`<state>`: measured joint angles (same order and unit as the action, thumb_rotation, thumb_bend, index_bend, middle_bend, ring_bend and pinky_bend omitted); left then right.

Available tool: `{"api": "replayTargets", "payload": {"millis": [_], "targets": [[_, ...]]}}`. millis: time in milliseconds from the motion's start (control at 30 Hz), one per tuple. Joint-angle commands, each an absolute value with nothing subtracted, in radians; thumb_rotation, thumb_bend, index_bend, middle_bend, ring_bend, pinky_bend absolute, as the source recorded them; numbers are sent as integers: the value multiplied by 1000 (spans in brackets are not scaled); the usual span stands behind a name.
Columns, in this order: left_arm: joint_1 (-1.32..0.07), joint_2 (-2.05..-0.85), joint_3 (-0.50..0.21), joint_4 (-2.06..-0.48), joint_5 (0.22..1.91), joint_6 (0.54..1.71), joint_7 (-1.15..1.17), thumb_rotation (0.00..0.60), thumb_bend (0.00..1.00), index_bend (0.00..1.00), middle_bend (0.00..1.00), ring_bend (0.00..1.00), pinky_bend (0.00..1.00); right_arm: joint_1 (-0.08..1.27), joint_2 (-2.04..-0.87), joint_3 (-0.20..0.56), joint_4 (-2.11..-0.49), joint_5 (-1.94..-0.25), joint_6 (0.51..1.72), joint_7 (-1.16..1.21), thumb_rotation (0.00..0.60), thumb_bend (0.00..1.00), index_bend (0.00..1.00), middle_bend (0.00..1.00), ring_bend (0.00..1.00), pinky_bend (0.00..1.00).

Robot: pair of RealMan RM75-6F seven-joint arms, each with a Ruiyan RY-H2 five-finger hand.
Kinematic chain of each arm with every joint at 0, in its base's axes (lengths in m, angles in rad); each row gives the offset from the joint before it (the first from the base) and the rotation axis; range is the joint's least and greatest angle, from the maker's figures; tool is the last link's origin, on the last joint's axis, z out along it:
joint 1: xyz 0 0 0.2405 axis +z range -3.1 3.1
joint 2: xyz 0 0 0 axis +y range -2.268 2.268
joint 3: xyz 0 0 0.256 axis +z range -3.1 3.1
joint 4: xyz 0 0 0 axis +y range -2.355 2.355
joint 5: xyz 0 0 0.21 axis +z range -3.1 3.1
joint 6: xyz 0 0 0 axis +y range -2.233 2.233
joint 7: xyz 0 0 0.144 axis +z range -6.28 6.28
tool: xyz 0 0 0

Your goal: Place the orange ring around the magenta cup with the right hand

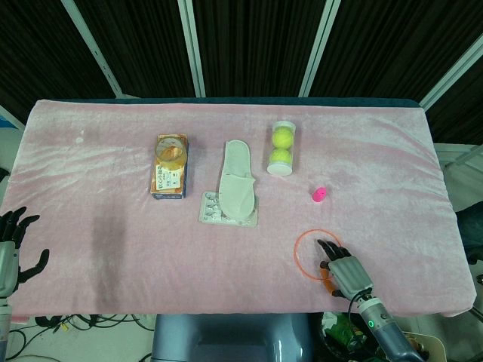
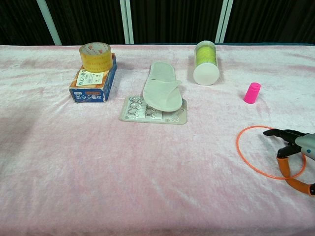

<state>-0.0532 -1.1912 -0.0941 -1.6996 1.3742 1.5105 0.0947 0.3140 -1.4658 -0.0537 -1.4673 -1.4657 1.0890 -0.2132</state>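
The right hand is placed over the near side of the ring, fingers spread, nothing grasped. The ring lies flat under the fingertips. The cup stands beyond it, apart.

Right arm: comes in from the near right corner, forearm angled up and left over the near edge.
Right hand: low over the near-right worktop, back of the hand up, fingers stretched forward and slightly apart.
Right thumb: orange-tipped, curled down beneath the palm in the chest view; whether it grips anything cannot be told.
Left hand: at the far-left edge, off the worktop, dark fingers spread and raised, holding nothing.
Left arm: barely visible at the left margin.
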Motion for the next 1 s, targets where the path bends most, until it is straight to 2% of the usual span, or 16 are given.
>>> {"api": "replayTargets", "payload": {"millis": [33,1000], "targets": [[-53,-1191,-94,-1700,1374,1511,94,600,355,195,64,0,0,314,-1466,-54,-1467,-1466,1089,-213,600,365,641,0,0,160],[-52,-1191,-94,-1700,1375,1513,94,600,356,196,64,0,0,316,-1474,-58,-1459,-1471,1090,-204,600,388,674,0,0,161]]}}
